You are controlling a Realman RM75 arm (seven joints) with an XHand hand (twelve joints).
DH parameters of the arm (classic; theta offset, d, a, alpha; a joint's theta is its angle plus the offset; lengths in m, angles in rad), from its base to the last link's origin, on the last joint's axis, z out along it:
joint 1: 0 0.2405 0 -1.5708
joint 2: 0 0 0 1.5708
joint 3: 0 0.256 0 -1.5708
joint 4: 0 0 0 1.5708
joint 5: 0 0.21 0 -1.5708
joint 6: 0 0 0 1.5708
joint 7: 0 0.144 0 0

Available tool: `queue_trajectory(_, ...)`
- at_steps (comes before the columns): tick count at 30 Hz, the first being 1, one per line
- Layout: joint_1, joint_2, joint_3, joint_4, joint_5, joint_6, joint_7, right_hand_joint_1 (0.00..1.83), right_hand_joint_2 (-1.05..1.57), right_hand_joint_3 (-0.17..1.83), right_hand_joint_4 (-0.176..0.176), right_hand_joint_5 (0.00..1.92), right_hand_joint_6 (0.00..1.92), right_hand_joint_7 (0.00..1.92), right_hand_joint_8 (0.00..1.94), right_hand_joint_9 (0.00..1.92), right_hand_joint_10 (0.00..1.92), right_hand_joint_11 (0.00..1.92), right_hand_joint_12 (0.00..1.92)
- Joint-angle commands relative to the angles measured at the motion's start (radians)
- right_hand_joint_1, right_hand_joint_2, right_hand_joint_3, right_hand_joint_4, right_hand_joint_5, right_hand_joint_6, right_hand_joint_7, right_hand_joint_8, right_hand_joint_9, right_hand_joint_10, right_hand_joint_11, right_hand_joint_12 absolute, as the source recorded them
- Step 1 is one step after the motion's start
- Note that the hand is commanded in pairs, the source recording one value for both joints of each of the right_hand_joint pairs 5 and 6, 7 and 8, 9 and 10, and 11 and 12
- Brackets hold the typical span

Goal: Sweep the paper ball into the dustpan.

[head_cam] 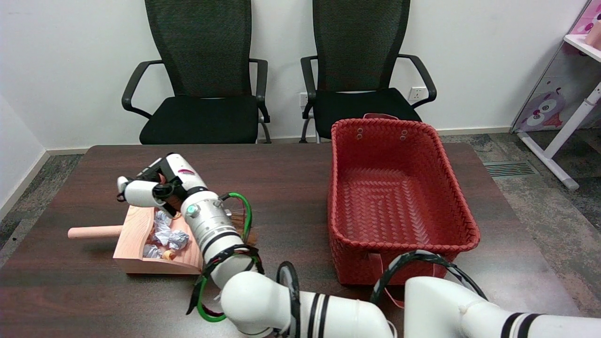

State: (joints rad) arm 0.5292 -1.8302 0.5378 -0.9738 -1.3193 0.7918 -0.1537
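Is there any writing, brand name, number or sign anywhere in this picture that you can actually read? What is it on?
No text is legible.
Right hand: a small dark red mark on its white back, too small and blurred to read.
Pink panel at the far right: a cartoon animal picture; no words can be made out.
Red woven basket, wooden dustpan, crumpled paper balls, wall sockets: no readable lettering.
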Motion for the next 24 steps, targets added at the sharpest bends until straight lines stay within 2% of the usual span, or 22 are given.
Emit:
queue_trajectory(1,0.119,-0.110,-0.002,0.168,-0.001,-0.062,0.494,1.04,1.57,0.95,0.055,1.92,1.92,1.92,1.92,1.92,1.92,1.92,1.92)
queue_trajectory(13,0.169,-0.078,-0.005,0.141,-0.009,-0.044,0.559,1.04,1.57,0.66,0.050,1.92,1.92,1.92,1.92,1.92,1.92,1.92,1.92)
queue_trajectory(24,0.148,0.014,-0.042,-0.048,-0.030,0.058,0.551,1.03,1.57,0.68,0.048,1.92,1.92,1.92,1.92,1.92,1.92,1.92,1.92)
